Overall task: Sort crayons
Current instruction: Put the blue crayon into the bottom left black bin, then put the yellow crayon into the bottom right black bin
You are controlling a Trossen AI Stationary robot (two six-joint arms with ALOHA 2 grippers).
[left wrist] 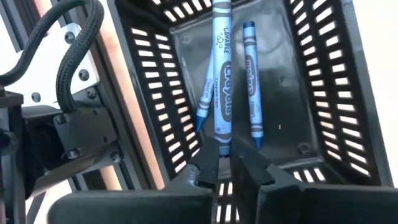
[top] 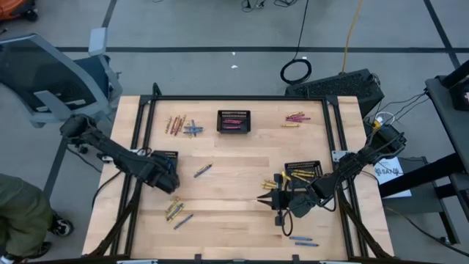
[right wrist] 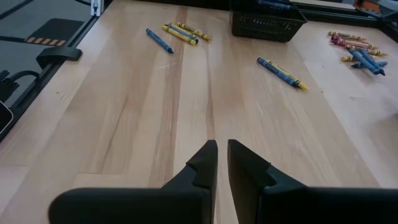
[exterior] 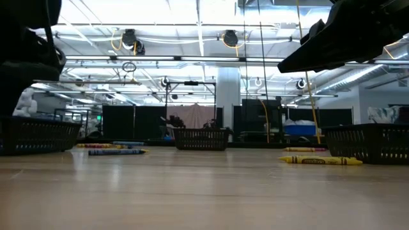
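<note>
A pale, light-wood table top (top: 234, 172) with a black metal frame stands on a grey floor (top: 198, 26) crossed by dark tape lines. Off its far left corner sits a grey-blue office chair (top: 55, 77). A coiled black cable (top: 296, 71) lies on the floor beyond the far edge, beside a black box-shaped case (top: 344, 84). The low view shows a large hall behind: rows of bright ceiling lights (exterior: 192, 13), a white pillar (exterior: 227, 96) and dark partition panels (exterior: 131, 121).
</note>
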